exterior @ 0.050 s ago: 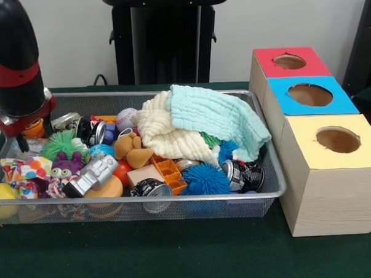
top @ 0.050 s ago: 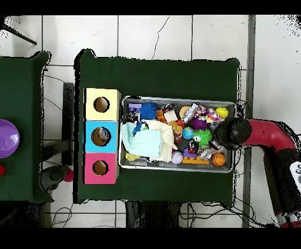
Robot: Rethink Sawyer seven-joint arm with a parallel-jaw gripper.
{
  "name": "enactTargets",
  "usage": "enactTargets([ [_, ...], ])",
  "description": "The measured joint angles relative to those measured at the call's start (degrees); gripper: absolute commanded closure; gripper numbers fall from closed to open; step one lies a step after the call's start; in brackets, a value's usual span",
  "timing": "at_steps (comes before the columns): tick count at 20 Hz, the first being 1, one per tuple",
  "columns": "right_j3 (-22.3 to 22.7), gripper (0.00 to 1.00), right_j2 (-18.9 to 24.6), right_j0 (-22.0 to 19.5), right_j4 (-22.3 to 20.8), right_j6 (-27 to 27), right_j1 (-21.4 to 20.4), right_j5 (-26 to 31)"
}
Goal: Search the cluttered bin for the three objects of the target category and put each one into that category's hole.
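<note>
**Gripper low over the bin's end, search still under way**

Gripper (exterior @ 0.050 s ago: 22, 131) hangs at the end of the wire bin (exterior @ 0.050 s ago: 270, 172) farthest from the three boxes, its red and black arm (exterior @ 0.050 s ago: 9, 54) coming down over the rim there. Its tips sit among the clutter, close to an orange ball (exterior @ 0.050 s ago: 34, 128) and some crushed cans (exterior @ 0.050 s ago: 86, 128); it is spread open: the arm's bulk hides it in the overhead view, but the front view shows two dark prongs set apart.

Just beside the gripper, further into the bin, lie a green spiky ball (exterior @ 0.050 s ago: 61, 144), a purple plush figure (exterior @ 0.050 s ago: 66, 166) and a silver toy robot (exterior @ 0.050 s ago: 94, 174). Nearer the bin's middle are a brown teddy (exterior @ 0.050 s ago: 132, 150), a baseball (exterior @ 0.050 s ago: 127, 119) and a blue spiky ball (exterior @ 0.050 s ago: 204, 180). A cream cloth (exterior @ 0.050 s ago: 167, 137) and a mint cloth (exterior @ 0.050 s ago: 218, 116) are heaped over the half of the bin nearest the boxes, and could be hiding more items.

Beside that end of the bin stand the red box (exterior @ 0.050 s ago: 290, 63), blue box (exterior @ 0.050 s ago: 310, 96) and yellow box (exterior @ 0.050 s ago: 336, 141), each with a round hole on top.

My reading is that the step in hand is searching or making a first pick. Nothing shows which category is the target. The next move would call for a clean grip on one item, a lift clear of the rim, and a carry across the whole bin to the matching hole.
</note>
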Motion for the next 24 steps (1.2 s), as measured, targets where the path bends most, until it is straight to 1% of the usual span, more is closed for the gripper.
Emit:
enactTargets([
  [5,0.0,0.00,0.0,1.3,-2.9,0.0,-1.0,-0.8],
  [6,0.0,0.00,0.0,1.7,-4.0,0.0,-1.5,-1.4],
  [13,-0.3,0.00,0.0,2.2,-6.5,0.0,-1.9,-2.9],
  [18,-1.4,0.00,0.0,2.2,-8.0,0.0,-1.4,-3.0],
  [24,-2.8,0.00,0.0,2.2,-8.8,0.0,0.8,-3.0],
])
